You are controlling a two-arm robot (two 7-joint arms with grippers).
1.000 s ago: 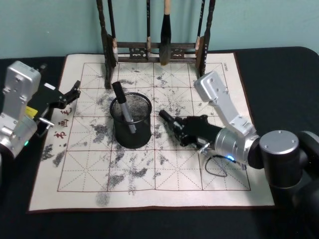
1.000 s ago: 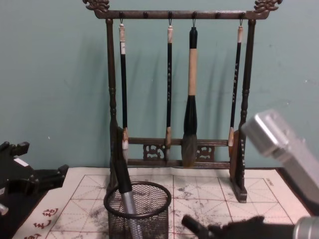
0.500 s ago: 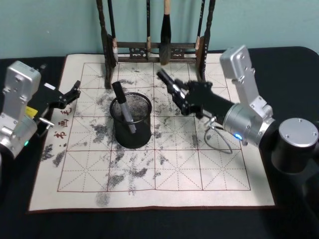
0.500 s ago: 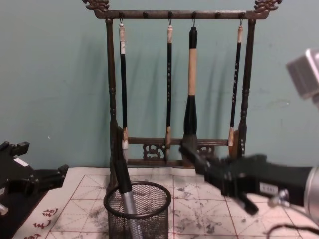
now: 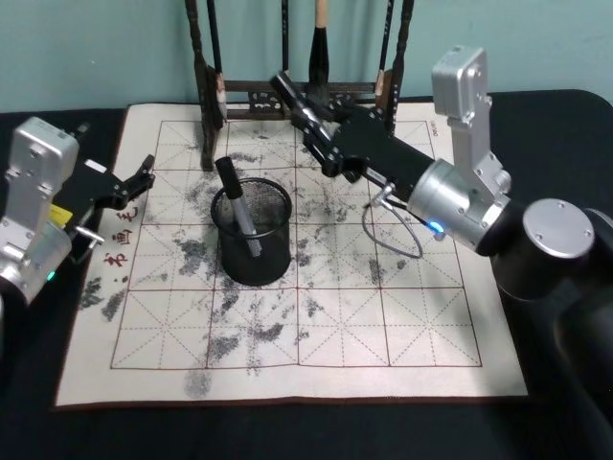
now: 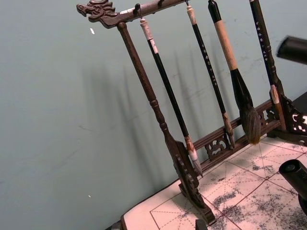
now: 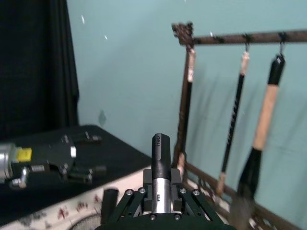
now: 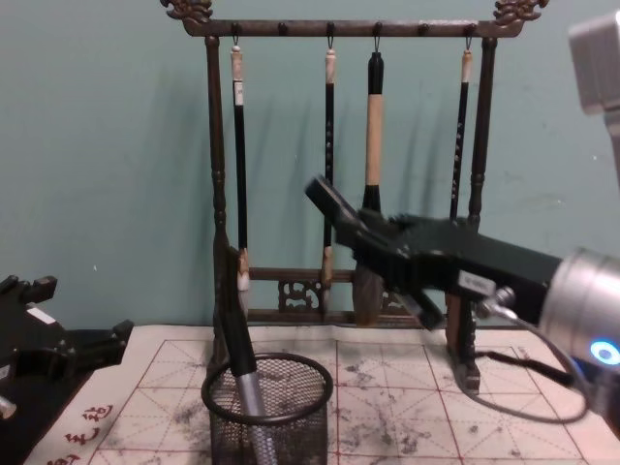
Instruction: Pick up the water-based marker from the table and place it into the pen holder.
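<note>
The right gripper is in the air above the white grid mat. Its fingers are pinched on the barrel of the water-based marker. In the right wrist view the two fingers clamp the grey barrel from either side. The black cap end of the marker projects forward past the fingertips. In the chest view the marker slopes upward from the fingers toward the robot's left, and no part of it touches the mat.

The pen holder stands upright on the mat, below the right fingers and offset to their left. There is clear air between the marker tip and the rim of the holder. A second marker already leans inside the holder, cap end up, resting against the far-left part of the rim.

Beyond the right fingertips stands the wooden brush rack with its brushes hanging. A loose cable loop hangs under the right wrist.

The left gripper is parked at the left edge of the mat, over the black table. Its fingers are spread with nothing between them. The pen holder is well to the right of these fingertips.
</note>
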